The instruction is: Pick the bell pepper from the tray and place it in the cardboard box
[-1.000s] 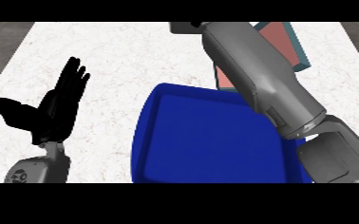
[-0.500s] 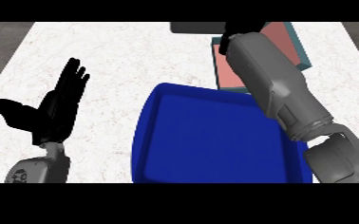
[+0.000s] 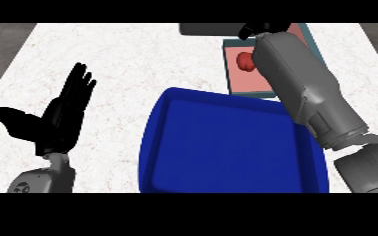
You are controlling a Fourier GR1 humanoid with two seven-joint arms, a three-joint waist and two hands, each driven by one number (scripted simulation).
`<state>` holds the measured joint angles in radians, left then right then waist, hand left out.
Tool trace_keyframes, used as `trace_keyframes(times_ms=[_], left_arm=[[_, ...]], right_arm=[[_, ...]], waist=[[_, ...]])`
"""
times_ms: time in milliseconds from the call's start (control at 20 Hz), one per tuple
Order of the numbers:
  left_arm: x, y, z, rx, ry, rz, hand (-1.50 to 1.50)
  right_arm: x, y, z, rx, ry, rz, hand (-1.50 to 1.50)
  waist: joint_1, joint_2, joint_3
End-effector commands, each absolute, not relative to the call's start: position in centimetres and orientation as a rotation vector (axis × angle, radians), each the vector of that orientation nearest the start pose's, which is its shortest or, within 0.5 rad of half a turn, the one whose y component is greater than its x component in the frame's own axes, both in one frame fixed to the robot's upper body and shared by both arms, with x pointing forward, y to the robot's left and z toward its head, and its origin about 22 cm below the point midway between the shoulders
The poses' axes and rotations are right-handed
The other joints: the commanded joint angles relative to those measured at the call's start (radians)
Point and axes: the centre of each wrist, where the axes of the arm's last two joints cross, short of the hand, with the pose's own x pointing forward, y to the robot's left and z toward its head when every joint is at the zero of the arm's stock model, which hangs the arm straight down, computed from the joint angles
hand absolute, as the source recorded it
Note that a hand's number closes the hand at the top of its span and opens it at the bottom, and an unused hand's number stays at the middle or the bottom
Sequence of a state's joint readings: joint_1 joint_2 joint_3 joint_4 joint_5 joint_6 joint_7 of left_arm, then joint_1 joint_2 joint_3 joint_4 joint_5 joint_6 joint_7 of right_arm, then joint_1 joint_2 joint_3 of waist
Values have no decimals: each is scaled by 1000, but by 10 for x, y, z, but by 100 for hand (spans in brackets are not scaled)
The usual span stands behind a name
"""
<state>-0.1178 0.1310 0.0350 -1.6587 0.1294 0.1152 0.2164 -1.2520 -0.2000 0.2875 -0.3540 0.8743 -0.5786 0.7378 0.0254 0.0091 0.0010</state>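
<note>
Shifting off the box, the right arm is now uncovering the bell pepper (image 3: 244,61) lying inside the cardboard box (image 3: 238,82) beyond the blue tray (image 3: 159,130) — right hand (image 3: 258,28) mostly hidden, grip unclear — left hand (image 3: 63,112) resting open.

Kitchen counter setup, going by what's showing. A white stone-look counter top (image 3: 148,55) with faint reddish veining is filling most of the head view, and a darker grey strip of floor is showing past its far left corner. Food-handling items are sitting on it: a blue tray (image 3: 221,145) near the front edge, and a box (image 3: 247,75) with teal outer walls and a pinkish inside lying beyond the tray, with a red bell pepper (image 3: 245,61) resting in it. A dark grey block (image 3: 210,29) is sitting at the far edge; can't tell what it is.
</note>
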Motion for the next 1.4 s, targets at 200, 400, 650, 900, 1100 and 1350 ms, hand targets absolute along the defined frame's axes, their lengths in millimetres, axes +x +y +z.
trace_keyframes(times_ms=[200, 400, 650, 900, 1100, 1350], left_arm=[[257, 258, 62, 61, -1538, 108, 0], [263, 261, 52, 69, -1536, 116, 0], [259, 268, 44, 89, -1547, 124, 0], [250, 251, 53, 82, -1545, 112, 0], [264, 265, 56, 74, -1543, 129, 0], [265, 258, 55, 92, -1544, 120, 0]], right_arm=[[460, -129, 166, -1186, -1508, -6, -150], [454, -119, 186, -1003, -1596, -236, -150], [434, -153, 161, -943, -1674, -357, -150], [408, -180, 143, -961, -1689, -391, -150], [385, -206, 151, -953, -1727, -436, -150], [342, -219, 145, -944, -1745, -433, -150]], waist=[[-14, -12, 2], [-20, -7, 1], [-37, -12, 0], [-34, -15, -1], [-35, -13, -1], [-43, -15, -2]])
